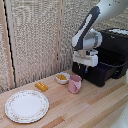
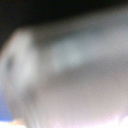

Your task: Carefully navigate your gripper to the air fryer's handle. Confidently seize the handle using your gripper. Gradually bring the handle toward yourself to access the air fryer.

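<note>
The air fryer (image 1: 107, 57) is seen at right of the exterior frame; its handle is hidden behind the gripper (image 1: 85, 66), pressed at the drawer front. Jaws are partly open; whether they are closed on something cannot be told. A pink cup (image 1: 74, 84), small bowl (image 1: 62, 77), yellow block (image 1: 41, 86) and plate (image 1: 26, 105) are spread lower left on the table (image 1: 95, 107). Wrist view is blurred out.

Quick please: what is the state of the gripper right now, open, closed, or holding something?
Gripper: at the front of the air fryer, partly open, but holding something or not cannot be told; the wrist view is only blur.
</note>
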Tool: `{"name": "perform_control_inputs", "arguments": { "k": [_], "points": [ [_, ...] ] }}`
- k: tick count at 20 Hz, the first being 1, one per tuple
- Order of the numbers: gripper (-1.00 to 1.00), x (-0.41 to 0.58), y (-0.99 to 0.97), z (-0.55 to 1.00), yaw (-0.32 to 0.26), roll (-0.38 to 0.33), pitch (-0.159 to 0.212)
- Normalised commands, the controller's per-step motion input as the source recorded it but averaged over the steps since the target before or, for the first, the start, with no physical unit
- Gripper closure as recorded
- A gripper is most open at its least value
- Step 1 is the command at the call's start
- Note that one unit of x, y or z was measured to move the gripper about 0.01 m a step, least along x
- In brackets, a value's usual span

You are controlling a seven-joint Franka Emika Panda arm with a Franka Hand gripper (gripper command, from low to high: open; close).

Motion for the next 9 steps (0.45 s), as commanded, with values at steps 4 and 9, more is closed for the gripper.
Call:
{"name": "perform_control_inputs", "arguments": {
  "k": [4,9],
  "points": [
    [-1.0,0.046,0.0,0.8,0.031,-0.045,0.022],
    [-1.0,0.149,0.1,0.9,0.008,-0.012,0.075]
  ]
}}
